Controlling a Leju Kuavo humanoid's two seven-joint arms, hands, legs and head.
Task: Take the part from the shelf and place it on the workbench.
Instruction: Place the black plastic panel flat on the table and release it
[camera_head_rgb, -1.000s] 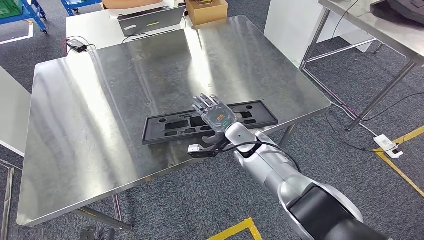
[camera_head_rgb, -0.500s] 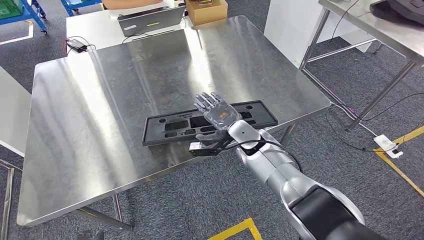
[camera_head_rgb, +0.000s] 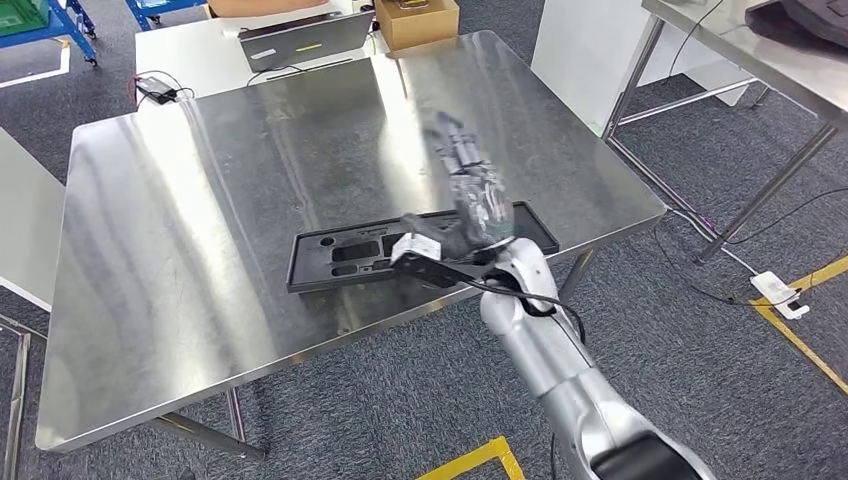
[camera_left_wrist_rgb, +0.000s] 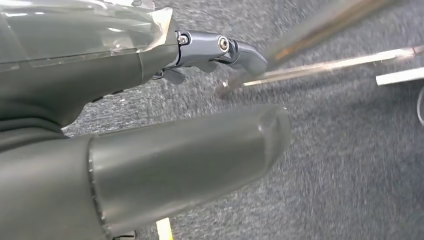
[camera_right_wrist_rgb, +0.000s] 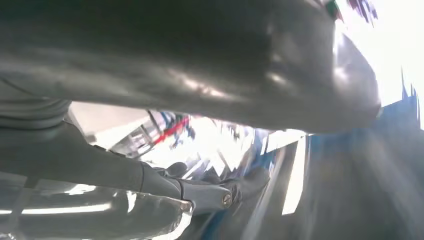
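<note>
Steel workbench, one black part lying flat, right hand above, blurred fingers spread, empty

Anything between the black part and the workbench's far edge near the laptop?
Nothing: in the head view, bare steel workbench runs from the black part to the laptop.

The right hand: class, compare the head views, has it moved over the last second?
Yes. The right hand has lifted off the black part and swung up, fingers now reaching farther across the workbench.
</note>
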